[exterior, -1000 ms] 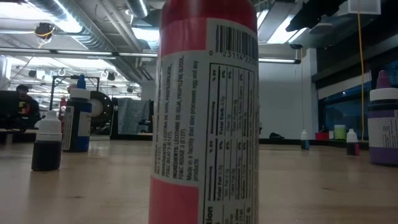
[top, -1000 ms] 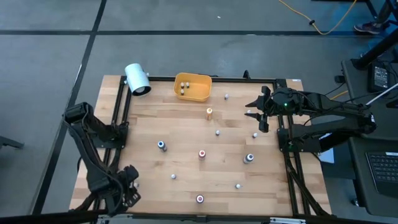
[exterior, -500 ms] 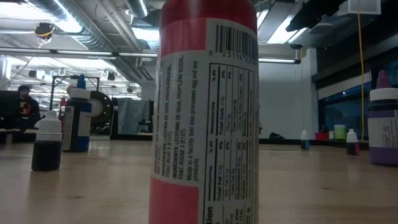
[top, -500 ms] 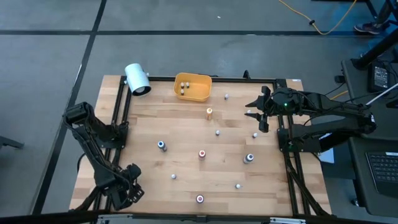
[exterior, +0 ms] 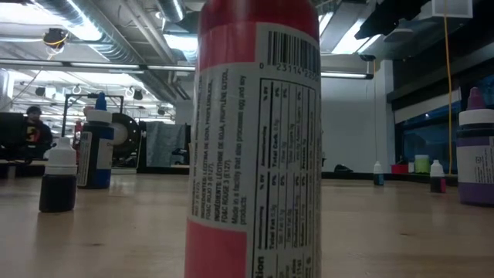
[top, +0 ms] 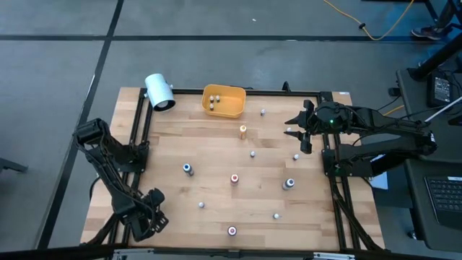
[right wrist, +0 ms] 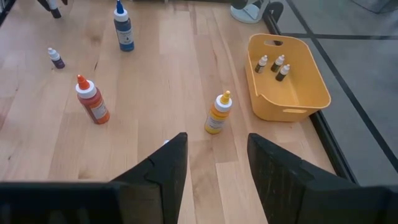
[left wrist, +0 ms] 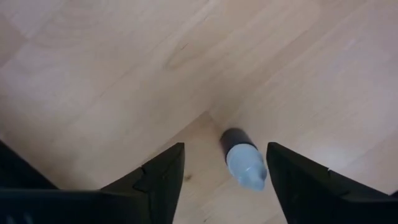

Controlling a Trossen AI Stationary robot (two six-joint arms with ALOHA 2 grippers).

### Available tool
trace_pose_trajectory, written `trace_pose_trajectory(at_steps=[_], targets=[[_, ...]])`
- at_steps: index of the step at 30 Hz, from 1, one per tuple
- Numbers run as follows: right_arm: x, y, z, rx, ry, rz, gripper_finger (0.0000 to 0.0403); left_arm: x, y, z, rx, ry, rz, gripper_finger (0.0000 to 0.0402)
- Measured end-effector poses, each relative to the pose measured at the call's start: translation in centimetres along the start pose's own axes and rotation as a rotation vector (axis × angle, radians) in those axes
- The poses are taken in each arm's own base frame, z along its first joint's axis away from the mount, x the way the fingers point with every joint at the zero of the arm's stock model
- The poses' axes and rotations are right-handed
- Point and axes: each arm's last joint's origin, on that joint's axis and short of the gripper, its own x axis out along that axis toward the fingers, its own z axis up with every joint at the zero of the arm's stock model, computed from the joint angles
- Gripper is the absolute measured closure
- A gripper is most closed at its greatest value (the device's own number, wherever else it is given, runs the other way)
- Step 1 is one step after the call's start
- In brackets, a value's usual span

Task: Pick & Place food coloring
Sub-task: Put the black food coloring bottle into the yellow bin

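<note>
Several tiny food coloring bottles stand scattered on the wooden table (top: 216, 198), among them an orange one (top: 242, 131), a blue-capped one (top: 188, 169) and a red-capped one (top: 234, 178). Three more sit in the yellow bin (top: 235, 110). My left gripper (top: 148, 220) is at the near left corner, open. In its wrist view a small dark bottle with a white cap (left wrist: 244, 163) stands between the fingers of the left gripper (left wrist: 225, 149), untouched. My right gripper (top: 299, 133) hovers open by the right edge, facing the bin (right wrist: 292, 109) and the orange bottle (right wrist: 217, 114).
A big white cylinder (top: 159, 92) lies at the far left corner. A black frame rail (top: 141, 137) borders the table. In the low view a tall red-labelled bottle (exterior: 255, 139) fills the foreground, with blue-capped (exterior: 96, 143) and purple (exterior: 475, 147) bottles behind. A person (exterior: 31, 127) sits far back.
My left gripper has come down toward the table, now low over the near left corner. The right arm and the bottles have kept still.
</note>
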Motion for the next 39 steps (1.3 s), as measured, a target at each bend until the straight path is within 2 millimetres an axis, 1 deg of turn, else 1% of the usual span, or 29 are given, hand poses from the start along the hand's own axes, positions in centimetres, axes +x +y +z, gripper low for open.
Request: trace_pose_trajectory(at_steps=[6, 14, 16, 19, 21, 24, 30, 34, 39], targets=[[0.0, 0.0, 0.0, 0.000, 0.000, 0.000, 0.0234, 0.0, -0.1, -0.1, 0.002, 0.013, -0.004, 0.0241], [0.0, 0.0, 0.0, 0.000, 0.000, 0.000, 0.0234, -0.1, -0.3, 0.0, -0.003, 0.021, -0.022, 0.0334], [0.0, 0.0, 0.0, 0.000, 0.000, 0.000, 0.0234, -0.5, -0.4, 0.3, -0.012, 0.025, -0.038, 0.0345], [0.0, 0.0, 0.0, 0.000, 0.000, 0.000, 0.0234, -2.0, -1.0, 1.3, -0.020, 0.017, -0.107, 0.0345], [0.0, 0.0, 0.0, 0.000, 0.000, 0.000, 0.0234, -3.1, -1.1, 2.4, -0.029, 0.007, -0.143, 0.0345], [0.0, 0.0, 0.0, 0.000, 0.000, 0.000, 0.0234, -5.8, -1.2, 4.5, -0.047, -0.033, -0.236, 0.0343], [0.0, 0.0, 0.0, 0.000, 0.000, 0.000, 0.0234, -11.6, -0.2, 9.7, -0.067, -0.243, -0.363, 0.0343], [0.0, 0.0, 0.0, 0.000, 0.000, 0.000, 0.0234, -15.0, 1.1, 13.3, -0.004, -0.317, -0.359, 0.0343], [0.0, 0.0, 0.0, 0.000, 0.000, 0.000, 0.0234, -18.0, 2.7, 18.0, 0.095, -0.343, -0.295, 0.0343]])
